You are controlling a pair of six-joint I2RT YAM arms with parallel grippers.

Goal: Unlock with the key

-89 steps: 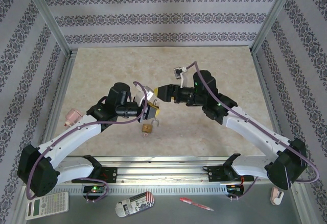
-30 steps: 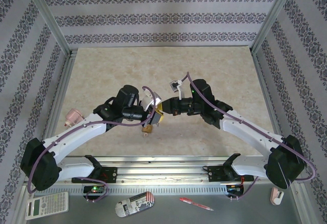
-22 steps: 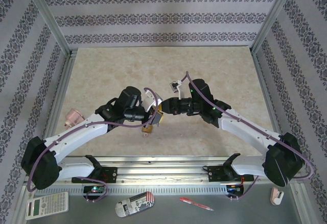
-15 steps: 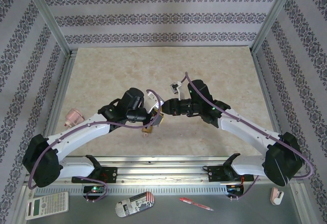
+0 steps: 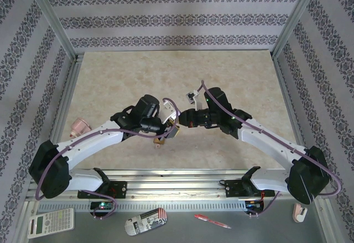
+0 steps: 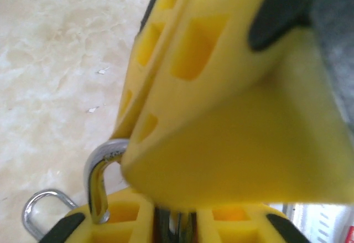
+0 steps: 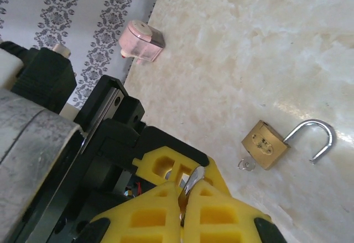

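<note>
**Nothing legible in view**

The calculator (image 5: 51,222) shows keys and a display, all too small to read. The striped case (image 5: 146,221) beside it carries blurred print. Marks stamped on the brass padlock (image 7: 265,145) cannot be made out.

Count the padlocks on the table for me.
1. The brass padlock lies on the table, centre-front, its shackle swung open. Another could be hidden under the left arm or right arm.
</note>
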